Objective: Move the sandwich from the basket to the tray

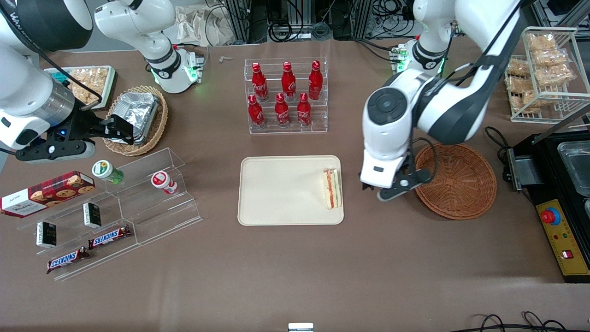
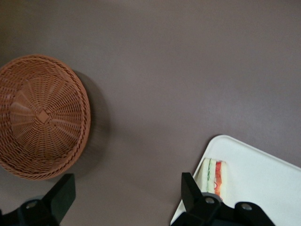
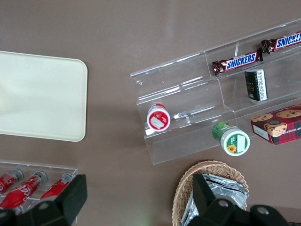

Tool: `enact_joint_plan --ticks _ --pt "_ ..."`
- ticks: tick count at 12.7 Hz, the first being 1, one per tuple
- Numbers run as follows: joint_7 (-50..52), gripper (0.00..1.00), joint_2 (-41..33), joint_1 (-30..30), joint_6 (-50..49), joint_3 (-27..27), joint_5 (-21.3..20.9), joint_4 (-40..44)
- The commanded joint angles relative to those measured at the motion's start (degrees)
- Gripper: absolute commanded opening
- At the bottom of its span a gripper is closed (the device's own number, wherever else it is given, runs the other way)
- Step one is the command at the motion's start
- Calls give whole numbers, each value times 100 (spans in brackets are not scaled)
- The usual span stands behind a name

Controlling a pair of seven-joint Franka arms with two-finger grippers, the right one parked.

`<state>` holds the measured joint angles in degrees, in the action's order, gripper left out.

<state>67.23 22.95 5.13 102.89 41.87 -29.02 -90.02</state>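
The sandwich (image 1: 333,188), a pale wedge with red and green filling at its edge, lies on the cream tray (image 1: 286,190) at the rim nearest the basket. It also shows in the left wrist view as the sandwich (image 2: 214,175) on the tray (image 2: 256,172). The reddish-brown wicker basket (image 1: 456,180) (image 2: 42,115) holds nothing. My left gripper (image 1: 385,190) (image 2: 127,186) hangs above the bare table between tray and basket, open, with nothing between its fingers (image 2: 190,188).
A clear rack of red cola bottles (image 1: 286,97) stands farther from the camera than the tray. Acrylic shelves with snacks (image 1: 138,198) and a tan basket with a foil container (image 1: 138,117) lie toward the parked arm's end. A black box with a red button (image 1: 560,221) stands beside the basket.
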Motion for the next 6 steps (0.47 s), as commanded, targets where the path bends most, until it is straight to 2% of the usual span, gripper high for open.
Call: enact_joint_plan --ticks 1,3,5,6 --pt "18 100 -318 120 3 -161 125 -218" --pt "-357 100 -405 129 -110 -223 195 -122" --pt "-1102 100 -685 182 -312 -485 632 -121" --pt "-1550 100 -878 182 -357 -757 1000 -121"
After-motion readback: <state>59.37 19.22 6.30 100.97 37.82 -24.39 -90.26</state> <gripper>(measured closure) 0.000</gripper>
